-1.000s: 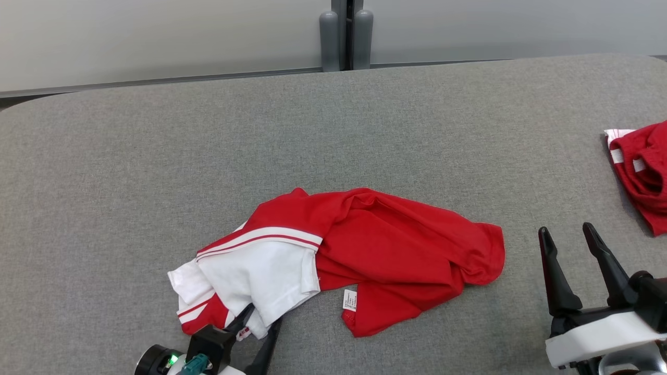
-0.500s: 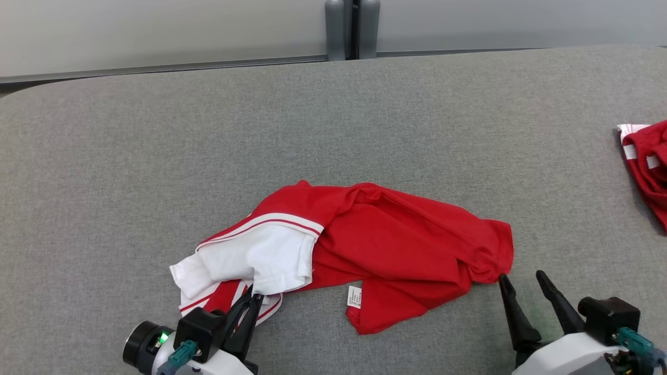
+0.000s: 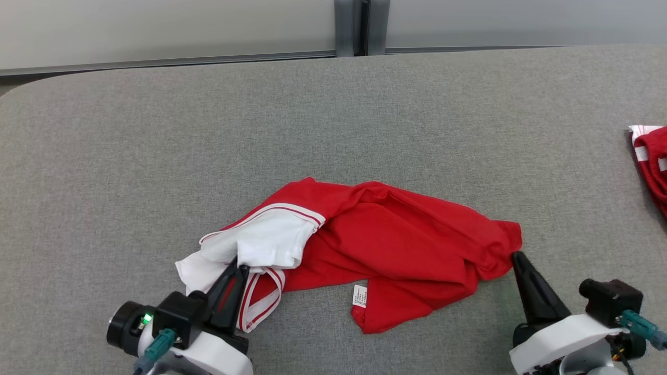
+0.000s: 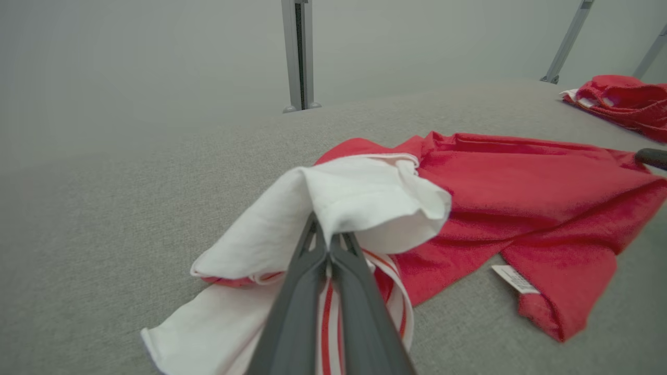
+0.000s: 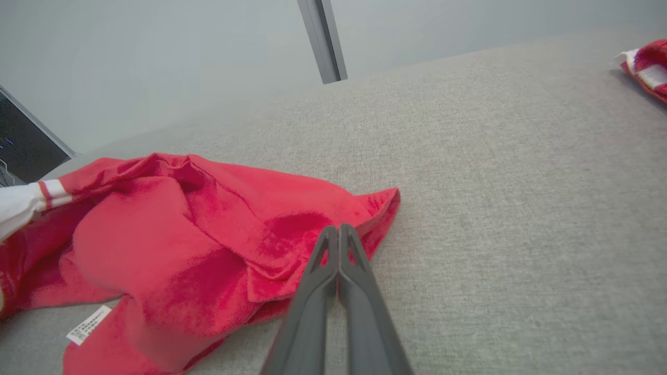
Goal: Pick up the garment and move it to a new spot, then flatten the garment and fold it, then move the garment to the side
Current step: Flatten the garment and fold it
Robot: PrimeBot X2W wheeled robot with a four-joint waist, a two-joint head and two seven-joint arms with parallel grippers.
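The garment (image 3: pixel 396 245), red with a white, red-striped part, lies crumpled in the middle of the grey table (image 3: pixel 333 130). My left gripper (image 3: pixel 237 270) is at its near left end, shut on the white cloth. In the left wrist view that white cloth (image 4: pixel 365 198) drapes over the closed left gripper (image 4: pixel 326 235). My right gripper (image 3: pixel 516 257) is shut at the garment's right corner. In the right wrist view the right gripper (image 5: pixel 338 229) pinches the red hem (image 5: pixel 380 208).
A second red and white garment (image 3: pixel 651 161) lies at the table's far right edge, also seen as a heap (image 4: pixel 620 99) from the left wrist. A grey post (image 3: pixel 361 26) stands behind the table's back edge. Bare grey cloth surrounds the garment.
The head camera has shifted slightly. My left gripper closed on the white cloth and pushed it up. My right gripper moved left to the garment's right corner and closed there.
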